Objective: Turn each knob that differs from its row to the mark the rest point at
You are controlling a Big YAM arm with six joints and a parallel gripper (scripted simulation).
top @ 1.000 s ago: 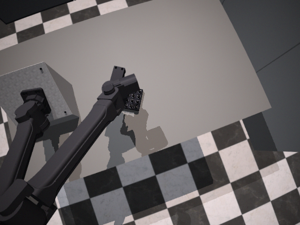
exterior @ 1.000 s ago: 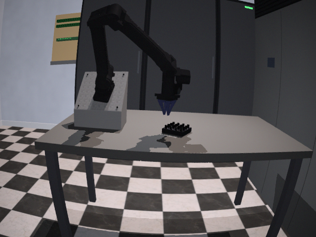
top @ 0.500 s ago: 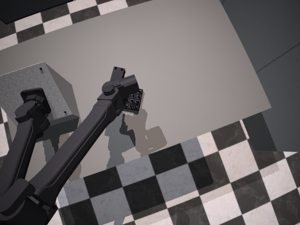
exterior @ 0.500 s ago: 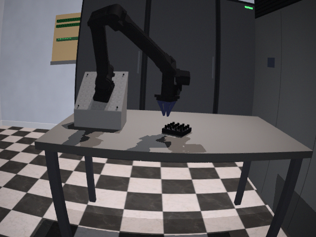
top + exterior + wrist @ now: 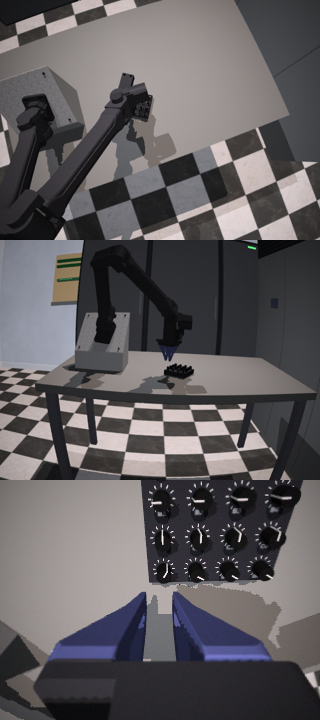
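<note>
The black knob box [image 5: 220, 530] stands on the table; it also shows in the overhead view [image 5: 143, 108] and in the side view [image 5: 178, 369]. The wrist view shows three rows of four knobs. In the row nearest my fingers, the leftmost knob [image 5: 164, 572] has its white line pointing up the image, while the other three point to the lower right. The farthest row's lines point left. My gripper [image 5: 159, 599] [image 5: 168, 357] hangs above the table beside the box's near edge, a little above knob height. Its blue fingers stand a narrow gap apart with nothing between them.
The arm's grey base block [image 5: 103, 343] stands at the table's left rear. The arm's wrist [image 5: 131, 93] covers part of the box in the overhead view. Dark cabinet walls stand behind the table.
</note>
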